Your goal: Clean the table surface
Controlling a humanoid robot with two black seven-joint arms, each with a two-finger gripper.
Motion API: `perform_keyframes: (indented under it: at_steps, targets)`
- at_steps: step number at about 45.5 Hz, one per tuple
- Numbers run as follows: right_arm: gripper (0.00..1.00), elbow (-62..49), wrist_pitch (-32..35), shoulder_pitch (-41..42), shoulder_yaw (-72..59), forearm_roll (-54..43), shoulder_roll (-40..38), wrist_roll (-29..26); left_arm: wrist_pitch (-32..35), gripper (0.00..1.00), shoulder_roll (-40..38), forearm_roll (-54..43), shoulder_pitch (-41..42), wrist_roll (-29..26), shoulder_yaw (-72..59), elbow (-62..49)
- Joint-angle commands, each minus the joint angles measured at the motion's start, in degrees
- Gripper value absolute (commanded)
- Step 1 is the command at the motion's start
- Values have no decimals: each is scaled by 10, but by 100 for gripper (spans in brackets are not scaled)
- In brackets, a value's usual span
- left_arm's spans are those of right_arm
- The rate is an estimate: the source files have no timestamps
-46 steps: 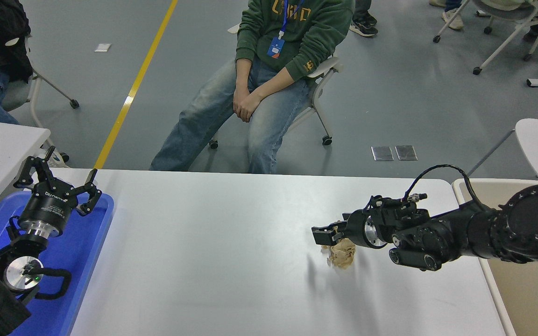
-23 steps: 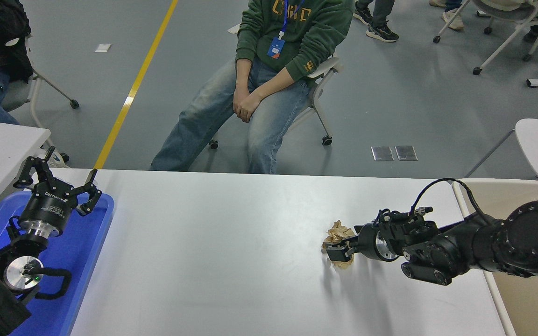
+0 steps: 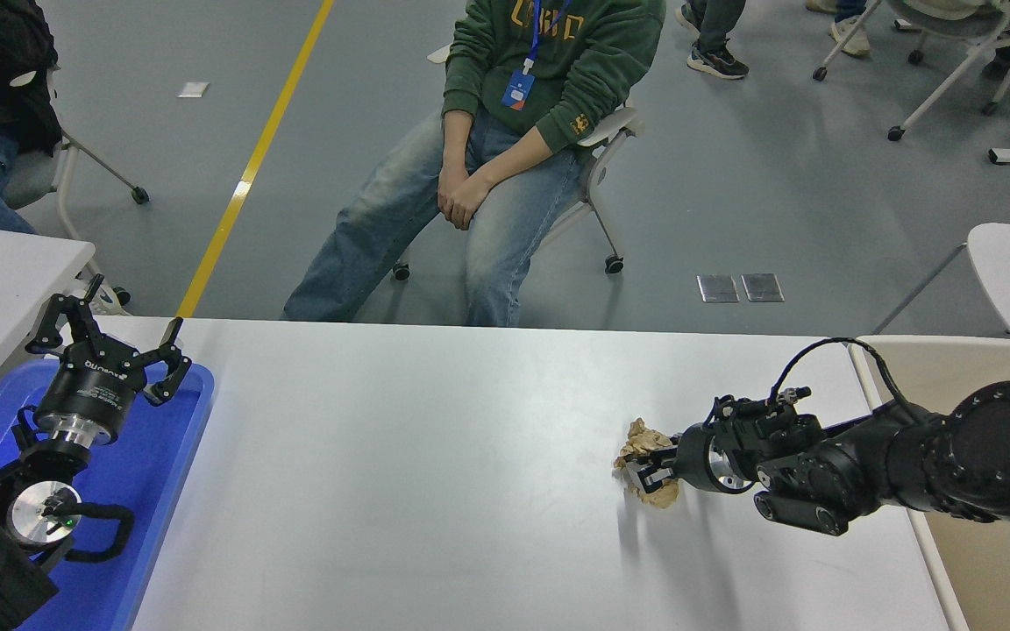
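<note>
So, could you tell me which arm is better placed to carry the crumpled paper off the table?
The right. Its gripper is already closed on the crumpled brown paper, with the beige bin beside that arm. The left gripper sits open over the blue tray, far away.

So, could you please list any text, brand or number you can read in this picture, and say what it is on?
White lettering on the left end effector: upside down and too small to read.
Yellow letters on the seated person's green sweatshirt: partly hidden by the lanyard, not readable.
Small yellow mark on that sweatshirt's sleeve cuff: too small to read.
Nothing else bears legible text.
</note>
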Motion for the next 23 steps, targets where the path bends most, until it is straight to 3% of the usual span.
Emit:
perform_keyframes:
  at_steps: [1, 12, 23]
  targets:
    - [0, 4, 45, 29, 10, 54, -13, 1, 0, 100, 0, 0, 0, 0, 0, 0]
    - [0, 48, 62, 75, 35, 55, -74, 3, 0, 100, 0, 0, 0, 0, 0, 0]
    - [0, 184, 103, 192, 54, 49, -218, 3, 0, 100, 0, 0, 0, 0, 0, 0]
